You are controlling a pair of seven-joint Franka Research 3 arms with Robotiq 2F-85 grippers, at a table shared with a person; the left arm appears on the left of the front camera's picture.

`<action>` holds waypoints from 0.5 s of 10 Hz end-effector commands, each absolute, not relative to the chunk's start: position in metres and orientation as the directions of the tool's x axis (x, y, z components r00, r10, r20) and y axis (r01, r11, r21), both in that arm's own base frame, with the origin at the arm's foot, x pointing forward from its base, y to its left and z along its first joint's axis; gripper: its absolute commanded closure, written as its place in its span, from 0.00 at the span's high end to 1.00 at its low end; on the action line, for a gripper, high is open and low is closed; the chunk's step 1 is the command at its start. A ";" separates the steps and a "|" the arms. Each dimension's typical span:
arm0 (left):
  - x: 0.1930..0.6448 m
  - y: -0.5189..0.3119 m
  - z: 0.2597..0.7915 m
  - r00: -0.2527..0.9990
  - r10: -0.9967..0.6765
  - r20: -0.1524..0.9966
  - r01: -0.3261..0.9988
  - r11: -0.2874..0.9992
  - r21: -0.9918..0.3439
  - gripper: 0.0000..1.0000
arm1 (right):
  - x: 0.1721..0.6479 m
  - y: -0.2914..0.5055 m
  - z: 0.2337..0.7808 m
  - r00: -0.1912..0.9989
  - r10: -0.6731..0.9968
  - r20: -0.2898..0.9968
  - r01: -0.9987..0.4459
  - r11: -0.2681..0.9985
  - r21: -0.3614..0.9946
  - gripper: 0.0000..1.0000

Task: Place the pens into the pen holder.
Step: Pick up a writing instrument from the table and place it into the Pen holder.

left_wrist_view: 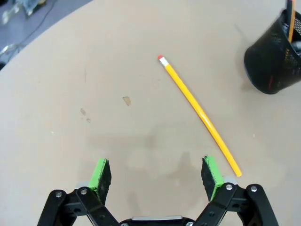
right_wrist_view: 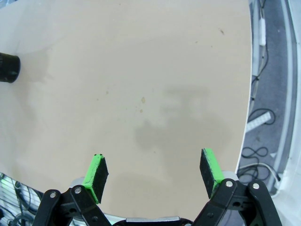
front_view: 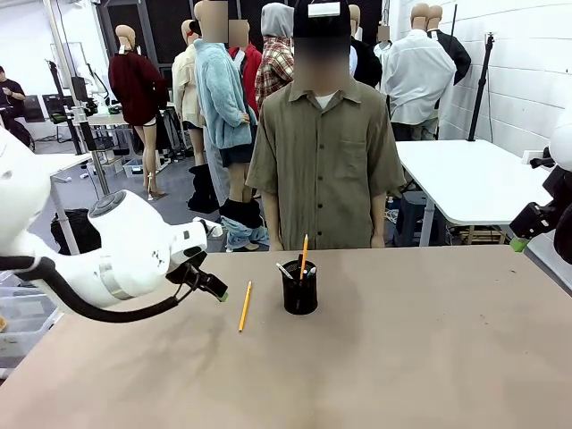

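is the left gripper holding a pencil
No, the left gripper is open and empty, and the loose pencil lies flat on the table beside its fingers.

We see a tan table (front_view: 429,357) across the near half, matte, with a few small marks (left_wrist_view: 126,100). Far right there's a white table (front_view: 465,179) beside a white block wall (front_view: 527,54). A black stand (front_view: 483,85) is upright by that wall. The floor (front_view: 174,192) is grey and smooth. Far left is a desk (front_view: 112,119) loaded with gear, with a black bag (front_view: 76,231) on the floor near it and clear bins (front_view: 22,313) at the near left edge. Dark panels (front_view: 165,27) run along the back. Past the tan table's edge we note cables (right_wrist_view: 256,153) and a power strip (right_wrist_view: 259,120) on the floor. Light is even, shadows soft.
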State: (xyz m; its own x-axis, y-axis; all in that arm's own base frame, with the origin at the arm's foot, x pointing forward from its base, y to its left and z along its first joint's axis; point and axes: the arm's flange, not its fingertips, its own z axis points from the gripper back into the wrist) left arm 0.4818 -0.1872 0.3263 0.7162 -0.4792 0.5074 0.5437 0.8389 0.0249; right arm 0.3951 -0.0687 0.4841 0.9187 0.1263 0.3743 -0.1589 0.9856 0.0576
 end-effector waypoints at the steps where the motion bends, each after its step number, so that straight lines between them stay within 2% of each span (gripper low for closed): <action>1: 0.514 -0.251 0.388 0.748 -0.512 0.422 0.535 0.842 0.072 1.00 | 0.395 -0.067 0.480 0.917 0.125 0.378 -0.149 0.988 0.034 0.98; 5: 0.520 -0.270 0.374 0.726 -0.551 0.411 0.591 0.806 0.035 1.00 | 0.395 -0.067 0.480 0.917 0.125 0.378 -0.149 0.988 0.034 0.98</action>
